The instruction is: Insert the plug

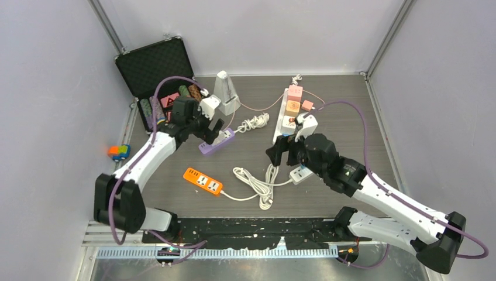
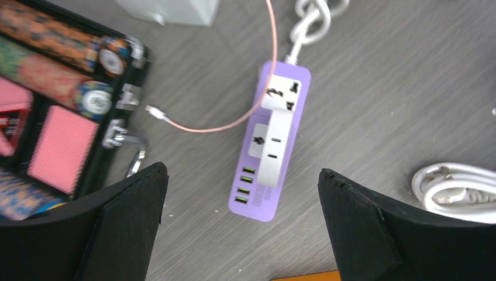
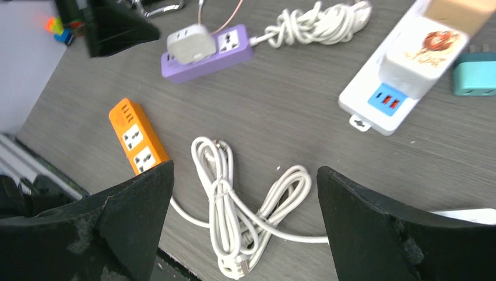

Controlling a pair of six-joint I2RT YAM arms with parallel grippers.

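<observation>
Purple strip (image 2: 261,209) bears white plug (image 2: 272,167) | left jaws spread above it | right jaws spread over white cable (image 3: 221,199)

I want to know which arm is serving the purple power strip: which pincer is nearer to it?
Left. The left pincer hangs open directly over the purple power strip; the right pincer, also open, is apart to its right, above the coiled white cord.

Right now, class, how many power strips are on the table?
4: purple strip left of centre, orange strip near front, long white strip back right, second white strip partly under the right arm.
</observation>
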